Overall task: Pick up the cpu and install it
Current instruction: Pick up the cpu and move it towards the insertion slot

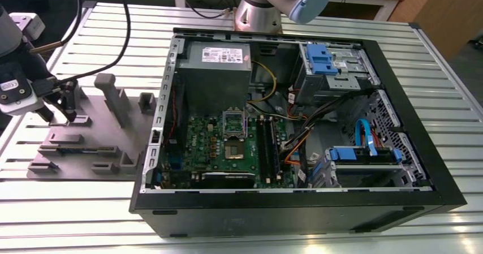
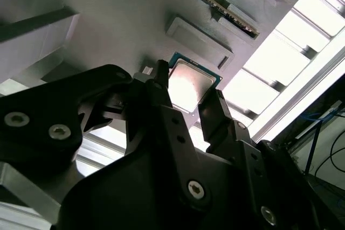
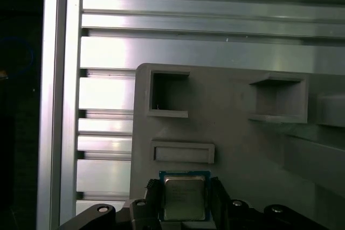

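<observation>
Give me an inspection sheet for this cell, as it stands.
Surface: slatted metal table, carrying grey fixture and open PC case.
Job's things: cpu at fixture; socket inside case.
Clutter: memory stick in a fixture slot.
Grippers: pincer shut on cpu's sides.
Cables: black cables over table; coloured wires in case.
Surroundings: arm base behind case; wood furniture beyond.

Arm [image 1: 264, 5] stands at the top of the exterior view, one joint capped in blue. Wrist assembly [image 1: 15, 78] is at that view's left, directed downward. Gripper [image 1: 60, 117] sits low; in both wrist views its two dark fingers [image 3: 154, 197] press opposite edges of the cpu [image 3: 184, 200], gripped between them
</observation>
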